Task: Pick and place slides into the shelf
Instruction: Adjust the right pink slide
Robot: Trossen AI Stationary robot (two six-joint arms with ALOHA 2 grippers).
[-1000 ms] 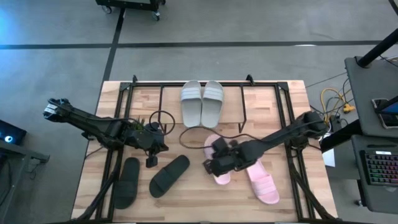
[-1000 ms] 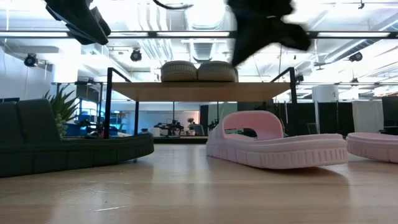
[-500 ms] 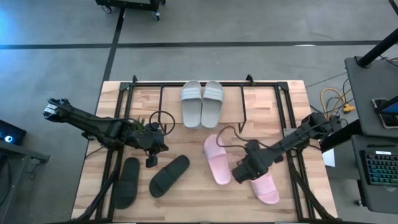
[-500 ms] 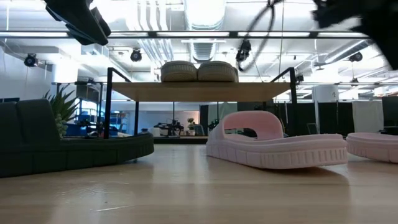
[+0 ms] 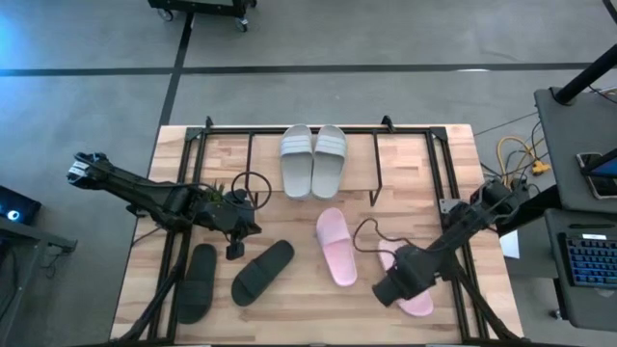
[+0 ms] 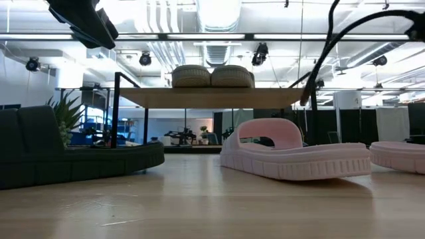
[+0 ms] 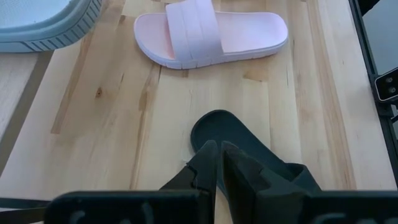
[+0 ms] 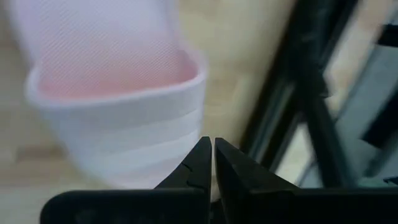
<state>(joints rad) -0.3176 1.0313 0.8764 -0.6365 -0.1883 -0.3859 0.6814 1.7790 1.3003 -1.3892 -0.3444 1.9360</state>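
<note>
Two pale grey-green slides (image 5: 311,159) lie side by side on the shelf's (image 5: 371,173) top board, and the low view shows them up there (image 6: 212,76). One pink slide (image 5: 335,246) lies mid-table. A second pink slide (image 5: 415,294) lies near the right front, and my right gripper (image 5: 386,289) hangs shut above its strap (image 8: 118,124), tipped steeply down. Two black slides (image 5: 262,270) (image 5: 196,281) lie at the left front. My left gripper (image 5: 234,229) hangs shut above the table left of centre, over one black slide's end (image 7: 249,140).
A tall black frame (image 5: 453,193) stands around the table, with legs along both sides. A small green plant (image 6: 63,113) stands at the left. A loose black cable (image 5: 371,231) trails from my right arm over the table. Bare wood lies between the slides.
My right gripper has swung from over the mid-table pink slide toward the table's right and near edges, to a place over the other pink slide. It has tipped steeply downward, rolled, and stayed shut. None of the slides has moved.
</note>
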